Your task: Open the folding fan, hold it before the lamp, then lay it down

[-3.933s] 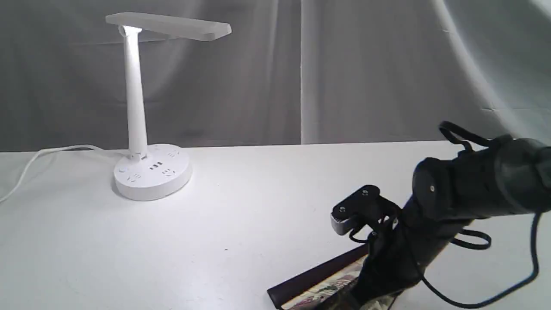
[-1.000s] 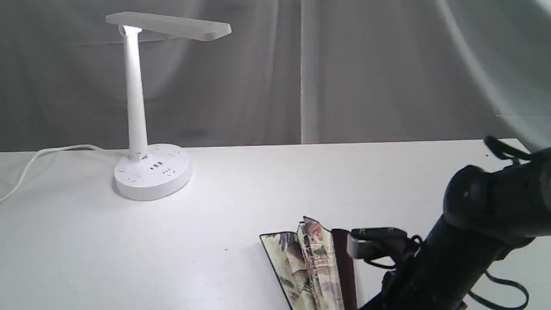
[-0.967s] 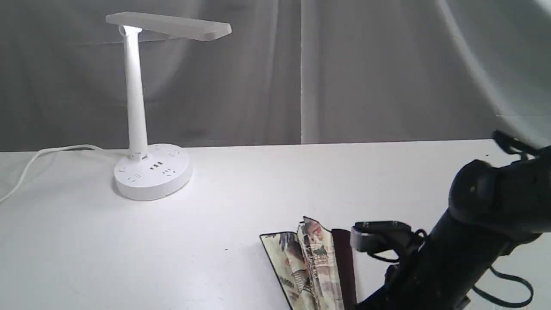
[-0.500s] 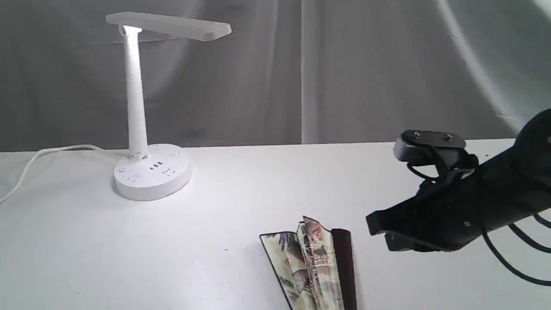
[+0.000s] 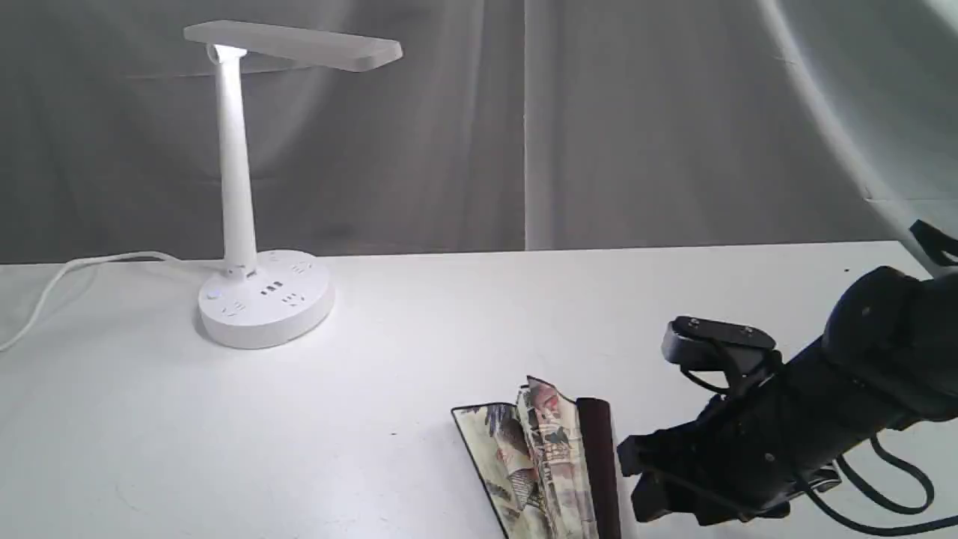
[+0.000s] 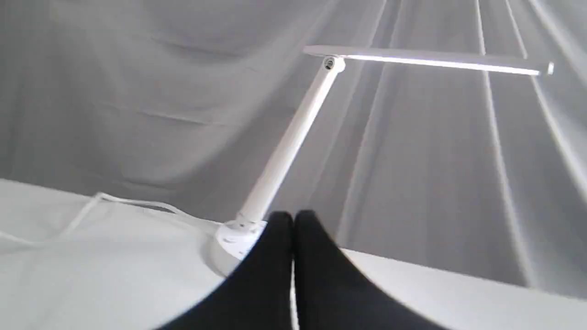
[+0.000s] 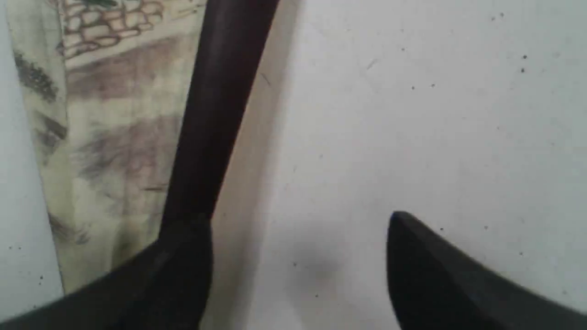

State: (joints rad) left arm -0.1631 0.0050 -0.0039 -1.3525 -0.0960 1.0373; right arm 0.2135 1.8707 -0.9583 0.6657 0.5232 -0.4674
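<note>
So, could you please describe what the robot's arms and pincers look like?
The right arm is matte black with rounded joint housings, thin black cables looping beside it and a small black camera block at its wrist. The right pincer and left pincer have plain black tapered fingers.

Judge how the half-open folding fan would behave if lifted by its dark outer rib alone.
The folding fan would probably sag open: its paper leaf buckles into loose pleats. The maroon outer rib looks stiff and smooth, so it may slip between fingers. It seems light, likely sliding if nudged.
</note>
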